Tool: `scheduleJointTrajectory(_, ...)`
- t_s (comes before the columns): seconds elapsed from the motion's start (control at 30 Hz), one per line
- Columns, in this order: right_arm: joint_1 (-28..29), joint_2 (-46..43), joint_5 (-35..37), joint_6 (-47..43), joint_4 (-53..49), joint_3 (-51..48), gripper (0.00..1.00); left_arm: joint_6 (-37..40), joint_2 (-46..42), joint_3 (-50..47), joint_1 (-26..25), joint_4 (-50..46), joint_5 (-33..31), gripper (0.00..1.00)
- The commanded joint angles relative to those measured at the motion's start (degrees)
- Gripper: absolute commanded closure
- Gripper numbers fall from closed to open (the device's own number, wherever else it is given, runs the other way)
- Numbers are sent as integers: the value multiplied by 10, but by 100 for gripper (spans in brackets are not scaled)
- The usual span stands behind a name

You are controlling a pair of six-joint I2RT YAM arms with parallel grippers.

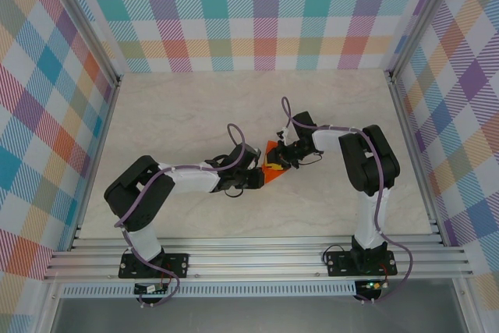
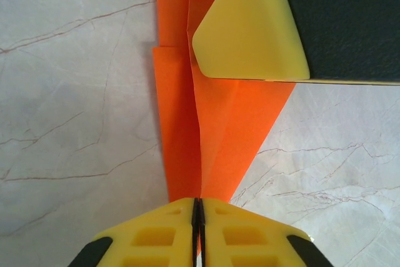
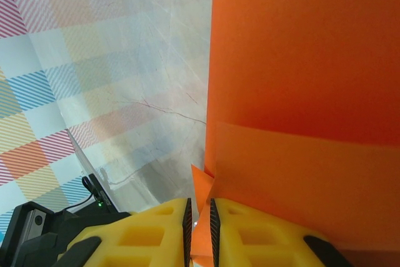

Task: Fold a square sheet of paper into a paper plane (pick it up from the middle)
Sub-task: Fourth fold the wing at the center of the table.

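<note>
Tightly, the left gripper [image 2: 197, 216] pinches one tip of the folded orange sheet [image 2: 219, 136] between closed fingers, while the right gripper [image 3: 199, 217] rests on its wider part, both meeting at the middle of the pale marbled table [image 1: 179, 107]. Bare tabletop lies all round, edged by plaid walls [image 1: 257, 13] on three sides and a metal rail [image 1: 257, 259] in front

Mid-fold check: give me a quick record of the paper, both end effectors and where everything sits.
paper: orange, folded in layers, narrowing to a point, centre crease
place: middle of the table
left end effector: shut on the paper's narrow end
right end effector: slightly open at a paper edge
contact: one right finger lies on the paper's wider part, seen from the left wrist
</note>
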Motion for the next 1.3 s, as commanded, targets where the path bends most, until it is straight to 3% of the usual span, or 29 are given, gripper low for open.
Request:
scheduleJointTrajectory(0.0, 3, 5, 3, -15, -14, 11, 82, 1, 6, -9, 3, 4, 9, 93)
scheduleJointTrajectory(0.33, 3, 16, 6, -12, -12, 12, 82, -30, 30, -26, 3, 10, 19, 99)
scheduleJointTrajectory(0.73, 3, 40, 26, -14, -18, 17, 82, -36, 20, -40, 3, 7, 7, 97)
scheduleJointTrajectory(0.9, 3, 38, 31, -21, -28, 17, 82, -36, -29, -40, 4, -9, -6, 86)
scheduleJointTrajectory(1.0, 3, 35, 33, -25, -33, 16, 82, -52, -84, -49, 9, -14, -33, 69)
scheduleJointTrajectory(1.17, 3, 33, 32, -24, -33, 18, 82, -91, -150, -61, 37, -33, -69, 65)
scheduleJointTrajectory(1.27, 3, 34, 32, -23, -34, 21, 82, -94, -160, -66, 48, -14, -36, 70)
